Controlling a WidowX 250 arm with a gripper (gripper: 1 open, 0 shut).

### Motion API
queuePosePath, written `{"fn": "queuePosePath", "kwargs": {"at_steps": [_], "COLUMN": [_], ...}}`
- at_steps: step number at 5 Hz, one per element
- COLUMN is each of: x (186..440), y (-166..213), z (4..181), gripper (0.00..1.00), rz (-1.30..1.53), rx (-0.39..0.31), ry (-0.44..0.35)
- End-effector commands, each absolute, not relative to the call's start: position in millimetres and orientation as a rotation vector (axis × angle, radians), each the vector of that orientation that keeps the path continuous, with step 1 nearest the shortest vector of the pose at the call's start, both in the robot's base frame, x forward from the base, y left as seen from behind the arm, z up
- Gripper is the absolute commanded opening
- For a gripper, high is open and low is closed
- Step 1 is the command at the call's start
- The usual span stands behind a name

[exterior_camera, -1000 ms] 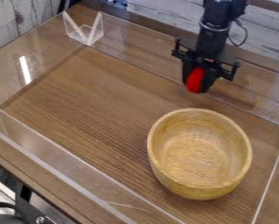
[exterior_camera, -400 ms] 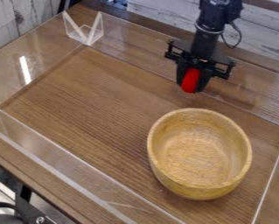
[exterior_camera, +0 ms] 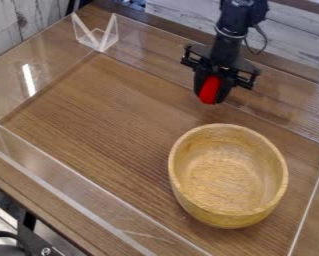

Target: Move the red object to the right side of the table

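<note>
One gripper (exterior_camera: 211, 88) clamping red object (exterior_camera: 210, 91), shifted left vs earlier; bowl (exterior_camera: 229, 175) unmoved.

A small, round, bright red toy fruit (exterior_camera: 210, 90) sits toward the far side of a brown wood-grain table (exterior_camera: 108, 120), at about one o'clock from the table's centre. Only its glossy red body shows; the top is hidden between the black fingers of a robot gripper (exterior_camera: 213, 84) that points straight down and is closed around it. Whether the fruit rests on the wood or hangs just above it cannot be told. The table runs diagonally through the view, its grain in long streaks, and is bordered by low clear acrylic walls, with reflections along the eleven o'clock edge.
</note>
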State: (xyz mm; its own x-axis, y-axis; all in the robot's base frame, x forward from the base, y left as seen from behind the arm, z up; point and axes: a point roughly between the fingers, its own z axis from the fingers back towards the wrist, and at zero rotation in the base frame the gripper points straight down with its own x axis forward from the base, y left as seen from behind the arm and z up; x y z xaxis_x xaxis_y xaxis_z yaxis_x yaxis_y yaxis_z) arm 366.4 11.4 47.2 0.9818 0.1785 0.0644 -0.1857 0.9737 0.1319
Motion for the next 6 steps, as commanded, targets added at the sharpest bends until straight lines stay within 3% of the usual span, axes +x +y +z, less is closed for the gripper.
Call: {"fn": "queuePosePath", "kwargs": {"at_steps": [1, 3, 6], "x": [373.8, 375.7, 369.0], "y": [12.5, -16.3, -71.0], "z": [91.1, 121.1, 83.3], "gripper": [0.00, 0.00, 0.00], "rz": [0.205, 0.208, 0.239], "rx": [0.142, 0.139, 0.067], "ry": [-0.159, -0.215, -0.164]}}
